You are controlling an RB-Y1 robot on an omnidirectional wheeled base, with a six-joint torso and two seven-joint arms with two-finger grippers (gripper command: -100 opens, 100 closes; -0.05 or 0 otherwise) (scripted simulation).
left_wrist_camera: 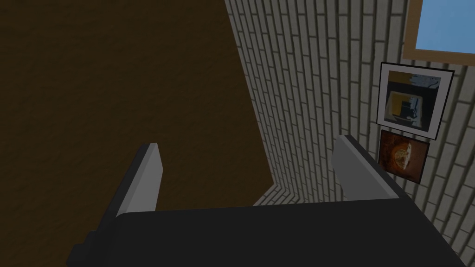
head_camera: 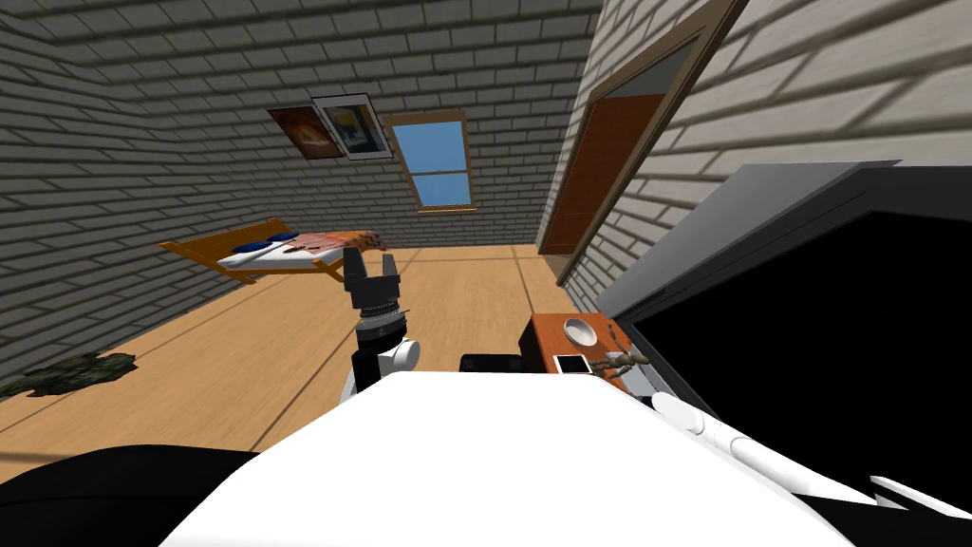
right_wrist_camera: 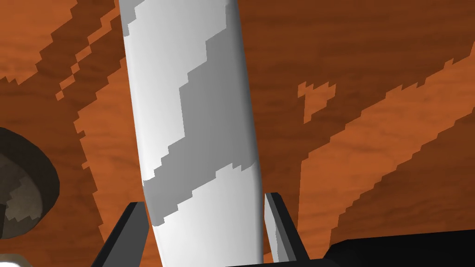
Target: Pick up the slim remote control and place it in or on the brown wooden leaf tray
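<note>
The left claw (head_camera: 370, 264) is raised in the middle of the room above the wooden floor (head_camera: 237, 351). In its own wrist view its two grey fingers (left_wrist_camera: 144, 178) stand well apart with nothing between them.

To the right of it, near the wall, is a small orange-brown wooden surface (head_camera: 549, 334). It carries a white bowl (head_camera: 581, 331) on the far side, a flat white rectangle (head_camera: 572, 364) nearer, and a brown spindly shape (head_camera: 619, 363) at its right edge. A big black screen (head_camera: 816, 332) rises further right.

The right claw (right_wrist_camera: 204, 199) is down over that wood surface (right_wrist_camera: 371, 69), open around the slim remote control (right_wrist_camera: 195, 116). The remote is a long white and grey bar, and a finger stands just off each of its sides. I cannot tell whether it rests on the wood. A dark rounded object (right_wrist_camera: 28, 181) lies just beside it.
</note>
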